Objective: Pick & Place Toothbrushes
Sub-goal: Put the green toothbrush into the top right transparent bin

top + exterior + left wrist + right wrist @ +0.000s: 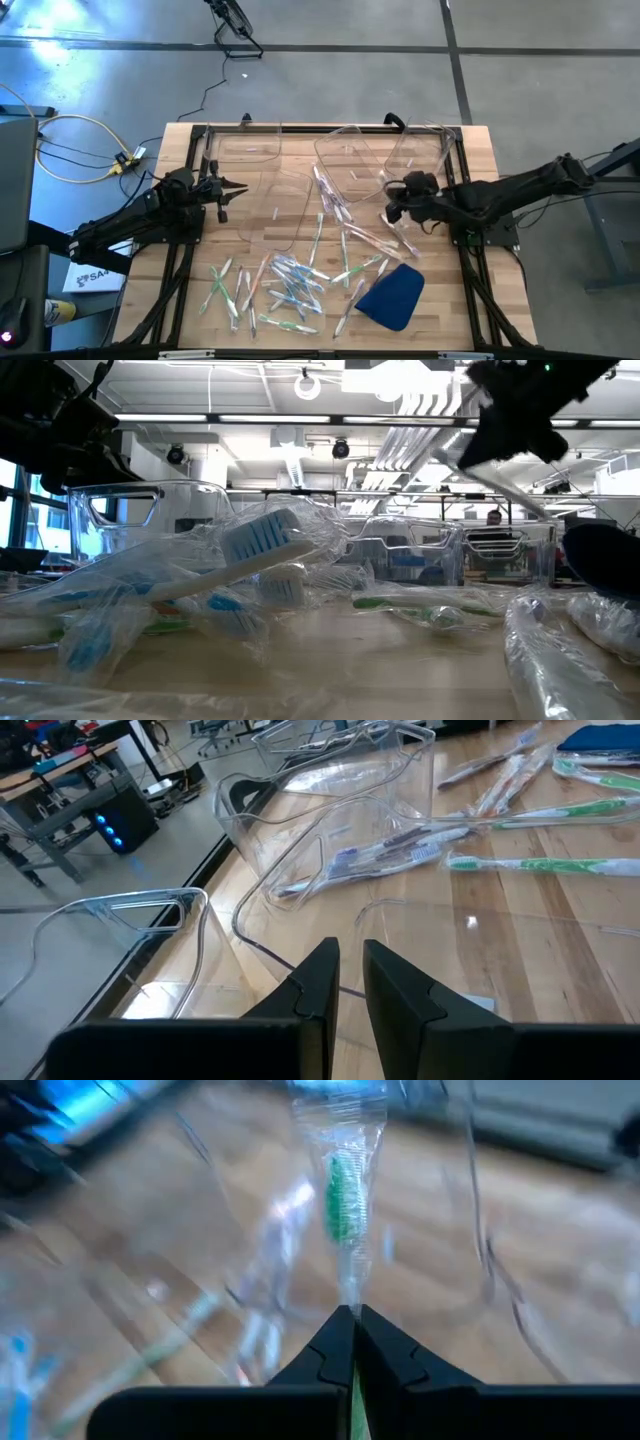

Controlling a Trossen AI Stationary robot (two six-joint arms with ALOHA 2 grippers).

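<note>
Right gripper [392, 212]: clamped on a wrapped green brush [345, 1200] by its neck; head points away from the fingers, brush carried clear of the table.
Position of right gripper: beside the tipped bin [350, 160], just short of its open mouth; the blue cloth [392, 297] lies behind it, toward the table's near edge.
Left gripper [228, 190]: fingers a narrow gap apart, nothing between them; it waits over the left side of the table, a clear bin [120, 955] just ahead of its tips.
Brushes binned: none seen; a few, purple and whitish, lie beside the bin [330, 810] farther ahead of the left gripper, seen through its wall; exact count cannot be told.
Brushes loose, main heap [285, 285]: a scatter of wrapped brushes on the bare wood, well behind both grippers, nearer the left one's side.
Brushes loose, second group [360, 245]: several between the right gripper and the cloth, some just under its arm.
Foreground, low view: wrapped blue-bristled brush [262, 540] lying on the pile, untouched.
Progress, judged: early; one brush in transit, none seen put away, most of the stock on the table.
Remaining, judged: deliver the held brush into a bin, then clear both loose groups one by one.
</note>
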